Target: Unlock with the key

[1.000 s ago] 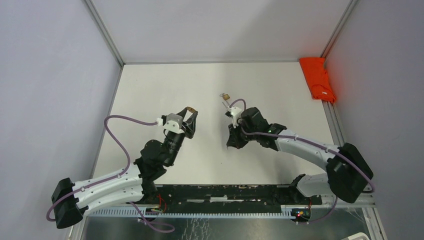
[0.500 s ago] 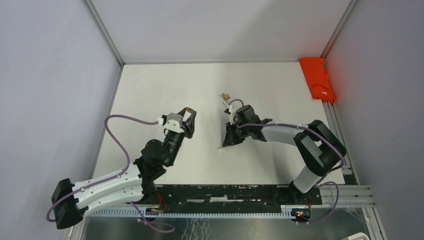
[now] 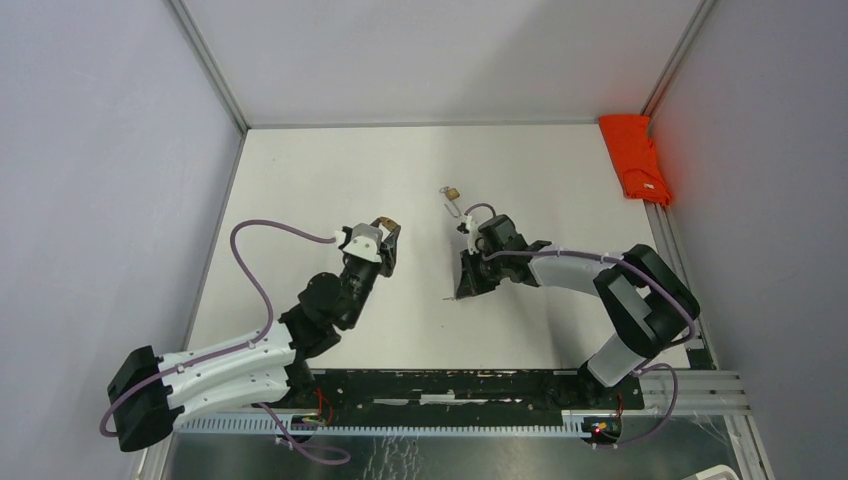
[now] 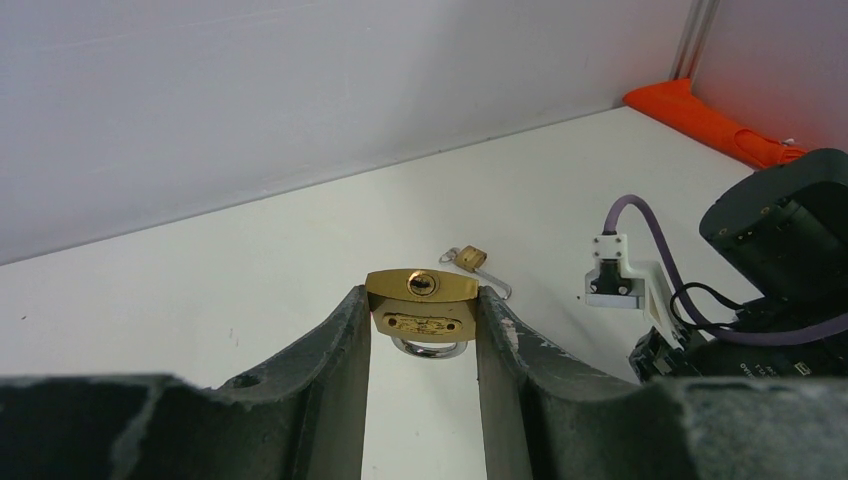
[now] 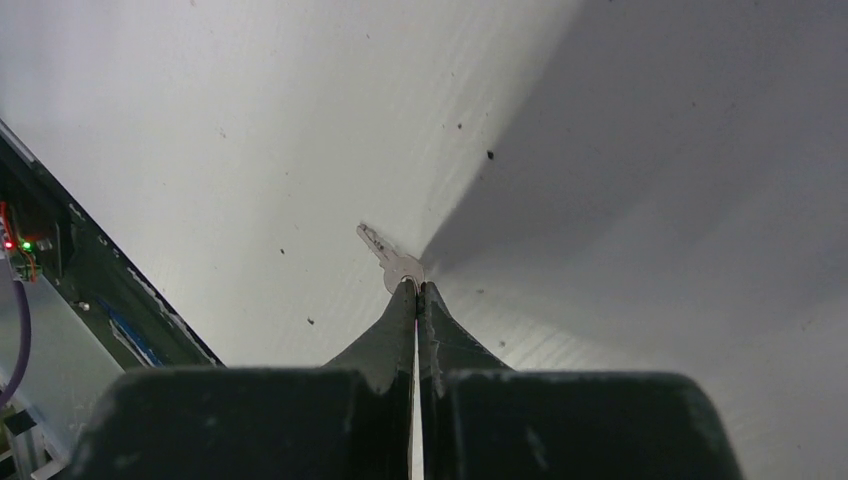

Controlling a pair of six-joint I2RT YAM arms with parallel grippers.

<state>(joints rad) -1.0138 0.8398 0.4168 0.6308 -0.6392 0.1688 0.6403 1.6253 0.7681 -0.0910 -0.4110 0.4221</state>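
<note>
I am holding my left claw [image 4: 422, 318], wide jaws gripping the padlock [image 4: 421, 287], higher than my right claw [image 5: 417, 291], shut tight pinching the key [image 5: 388, 260]; insertion is nearing.

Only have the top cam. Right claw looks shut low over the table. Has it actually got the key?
Observer: Yes. The right wrist view shows the right claw pinching the key by its head, blade sticking out past the tips.
Operator: Left side, is the lock oriented ok?
Observer: In the wrist view the left claw clamps the brass padlock by its sides, with the keyhole uncovered and facing the camera.
Operator: And the small thing beyond the right arm?
Observer: A smaller padlock, lying on the table, nothing touching it.
</note>
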